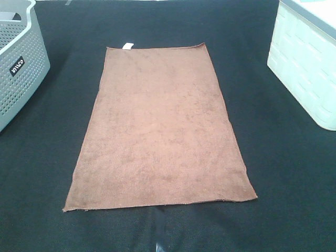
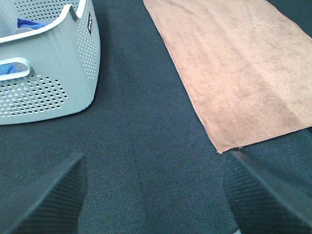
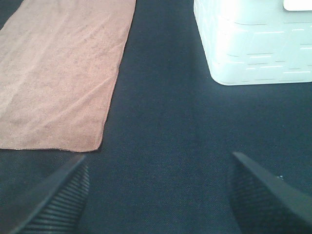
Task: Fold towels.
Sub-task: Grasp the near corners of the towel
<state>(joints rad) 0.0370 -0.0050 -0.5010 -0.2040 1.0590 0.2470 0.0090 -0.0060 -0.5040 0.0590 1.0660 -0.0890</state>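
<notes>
The towel (image 1: 160,128) lies flat on the black mat (image 1: 294,184) between my arms, long axis running straight away from me, its near corners just ahead and inward of my left gripper (image 2: 153,195) and right gripper (image 3: 158,195), both spread wide and empty, neither nearer

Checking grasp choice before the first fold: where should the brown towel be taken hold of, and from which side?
Probably its two near corners: left end effector on the near-left corner, right end effector on the near-right corner, coming from the near short edge. The towel lies flat, fully spread, and each open end effector faces its corner.
</notes>
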